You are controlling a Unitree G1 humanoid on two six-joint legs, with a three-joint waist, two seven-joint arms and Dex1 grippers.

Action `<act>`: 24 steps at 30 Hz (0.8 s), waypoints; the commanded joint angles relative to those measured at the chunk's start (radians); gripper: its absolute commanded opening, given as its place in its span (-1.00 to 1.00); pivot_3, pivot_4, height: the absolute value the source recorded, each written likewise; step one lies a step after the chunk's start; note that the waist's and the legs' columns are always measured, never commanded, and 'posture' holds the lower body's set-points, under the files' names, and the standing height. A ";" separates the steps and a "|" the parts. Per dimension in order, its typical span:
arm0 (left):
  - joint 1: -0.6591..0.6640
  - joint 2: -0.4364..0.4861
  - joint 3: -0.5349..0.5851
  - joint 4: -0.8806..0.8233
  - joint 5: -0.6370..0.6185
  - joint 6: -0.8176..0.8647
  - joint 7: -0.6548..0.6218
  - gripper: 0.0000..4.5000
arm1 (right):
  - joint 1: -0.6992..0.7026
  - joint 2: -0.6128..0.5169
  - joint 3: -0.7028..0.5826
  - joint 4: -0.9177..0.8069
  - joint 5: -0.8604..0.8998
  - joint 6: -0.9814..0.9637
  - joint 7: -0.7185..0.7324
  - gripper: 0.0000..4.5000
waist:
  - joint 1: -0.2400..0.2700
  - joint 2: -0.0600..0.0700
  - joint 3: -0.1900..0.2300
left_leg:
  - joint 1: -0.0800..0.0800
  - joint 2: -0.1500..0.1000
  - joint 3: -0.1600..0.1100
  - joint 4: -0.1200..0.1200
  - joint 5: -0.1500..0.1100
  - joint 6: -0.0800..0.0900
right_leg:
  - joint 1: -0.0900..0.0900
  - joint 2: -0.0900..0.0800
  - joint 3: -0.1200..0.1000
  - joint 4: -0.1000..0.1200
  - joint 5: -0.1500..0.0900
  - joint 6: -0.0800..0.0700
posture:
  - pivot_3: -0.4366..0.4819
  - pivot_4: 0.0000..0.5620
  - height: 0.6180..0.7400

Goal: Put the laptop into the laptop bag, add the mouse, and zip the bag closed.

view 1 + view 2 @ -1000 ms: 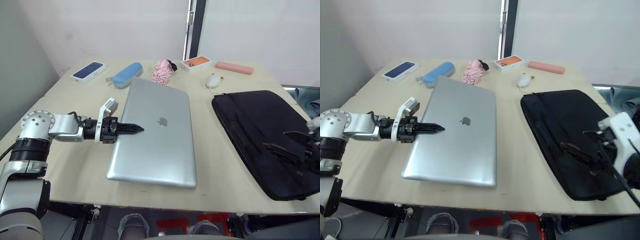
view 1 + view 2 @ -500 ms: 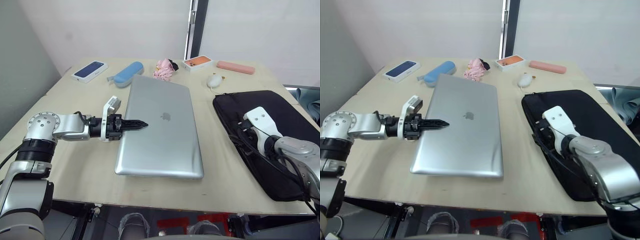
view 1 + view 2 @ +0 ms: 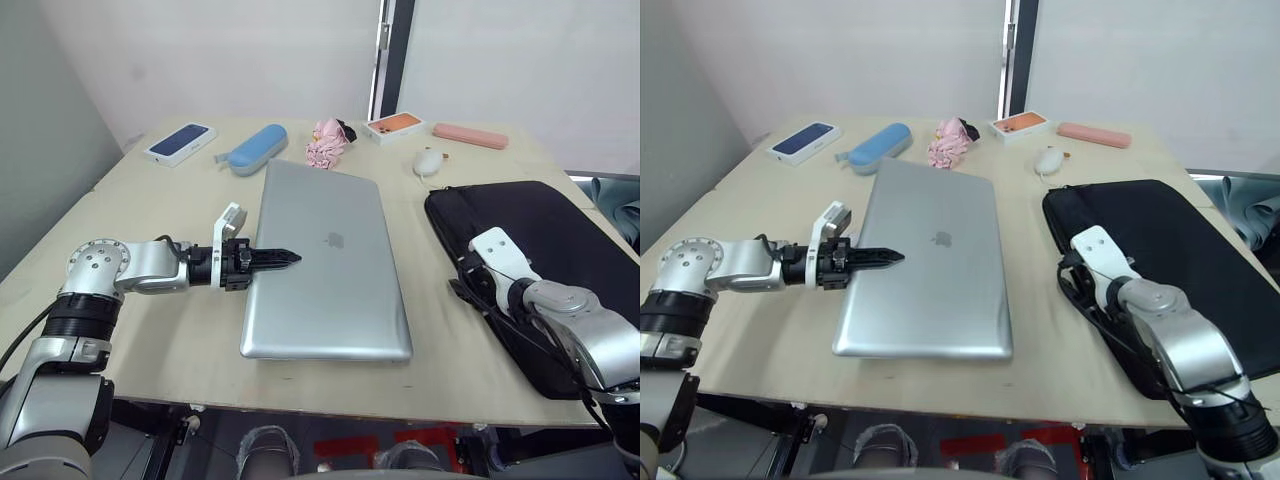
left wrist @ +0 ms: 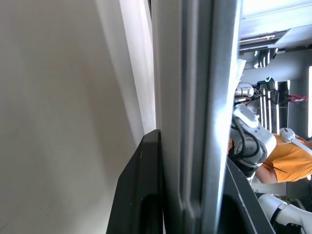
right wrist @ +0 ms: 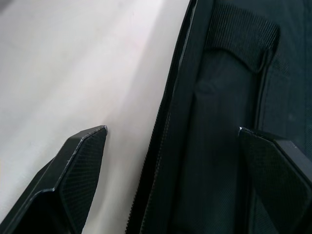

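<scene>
The silver-grey laptop (image 3: 330,270) is held closed and tilted over the middle of the table. My left gripper (image 3: 285,258) is shut on its left edge, and the left wrist view shows the laptop's rim (image 4: 195,122) clamped between the two fingers. To its right, the black laptop bag (image 3: 540,250) lies flat. My right gripper (image 5: 173,129) stands open at the bag's left edge, one finger (image 5: 83,146) over the table and the other over the bag's fabric (image 5: 229,97). The mouse is in view.
Along the table's far side are a blue phone box (image 3: 178,143), a blue case (image 3: 255,148), a pink cloth (image 3: 325,142), an orange phone box (image 3: 393,124), a pink case (image 3: 470,135) and a plump white mouse with an orange bit (image 3: 428,162). The table's near edge runs close below the laptop.
The left gripper has dragged the laptop's near end to the right, turning it squarer to the bag. The right gripper has moved from over the bag's right part to its left edge.
</scene>
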 commanded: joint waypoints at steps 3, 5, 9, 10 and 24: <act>-0.002 -0.009 0.100 -0.067 -0.086 -0.036 -0.020 -0.83 | 0.006 0.027 -0.067 0.067 0.002 -0.054 0.013 0.42 | -0.001 0.000 0.000 | 0.000 0.000 0.000 0.001 0.000 0.000 | 0.000 0.000 0.000 0.001 0.000 0.000 | -0.05 -0.47 1.00; 0.004 -0.009 0.108 -0.073 -0.086 -0.036 -0.019 -0.83 | 0.010 0.036 -0.091 0.077 0.012 -0.059 0.022 0.19 | -0.001 0.000 0.000 | 0.000 0.000 0.000 0.001 0.000 0.000 | 0.000 0.000 0.000 0.001 0.000 0.000 | -0.05 -0.47 1.00; 0.022 -0.009 0.119 -0.083 -0.086 -0.040 -0.013 -0.83 | 0.028 0.058 -0.128 0.096 0.031 -0.064 0.042 -0.43 | 0.000 -0.001 0.000 | 0.000 0.000 0.000 0.002 0.000 0.000 | 0.000 0.000 0.000 0.001 0.000 0.000 | -0.05 -0.47 1.00; 0.024 -0.009 0.120 -0.083 -0.086 -0.040 -0.012 -0.83 | 0.034 0.062 -0.132 0.103 0.030 -0.066 0.044 -0.59 | 0.000 -0.001 0.000 | 0.000 0.000 0.000 0.002 0.000 0.000 | 0.000 0.000 0.000 0.001 0.000 0.000 | -0.05 -0.47 1.00; -0.023 -0.089 0.113 -0.045 -0.086 -0.051 0.036 -0.83 | 0.034 0.107 -0.232 0.050 0.083 -0.026 0.020 -1.00 | 0.009 -0.002 -0.001 | 0.001 0.000 -0.001 0.005 0.001 0.001 | 0.002 -0.001 0.000 0.003 0.001 0.000 | -0.05 -0.47 1.00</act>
